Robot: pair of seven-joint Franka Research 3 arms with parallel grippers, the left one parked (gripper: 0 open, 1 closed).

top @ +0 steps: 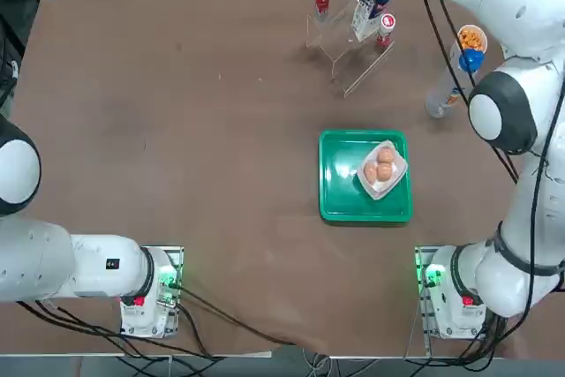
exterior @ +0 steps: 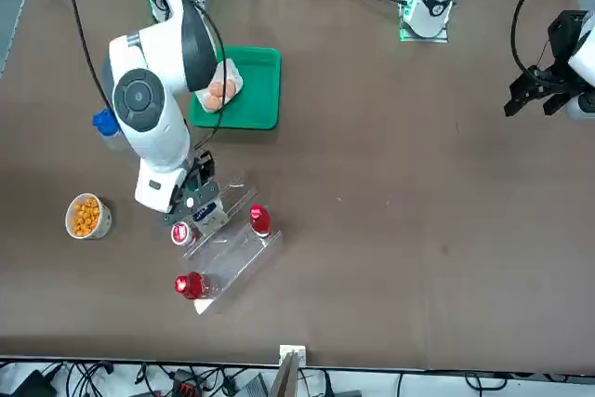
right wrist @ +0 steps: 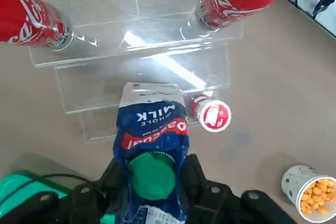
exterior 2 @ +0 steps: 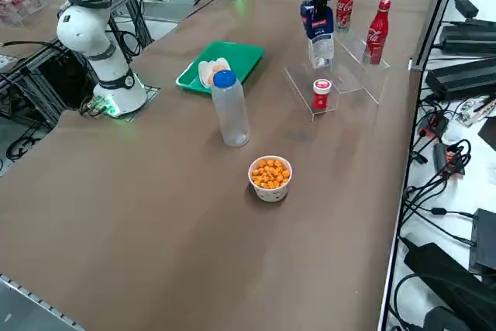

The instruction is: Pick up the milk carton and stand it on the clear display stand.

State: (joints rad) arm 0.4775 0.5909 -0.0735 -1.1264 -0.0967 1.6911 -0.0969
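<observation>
The right claw (right wrist: pixel 152 176) is clamping the milk carton (exterior 2: pixel 321 46), holding it upright at the clear display stand (right wrist: pixel 142 72); whether its base is touching is hard to tell. Two red bottles (exterior 2: pixel 377 32) are standing on the stand's back tier.

Clr glossy plastic stand (right wrist: pixel 142 72)

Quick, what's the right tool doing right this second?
Right tool: closed on the milk carton, holding it by the upper part, over the clear display stand.
</observation>
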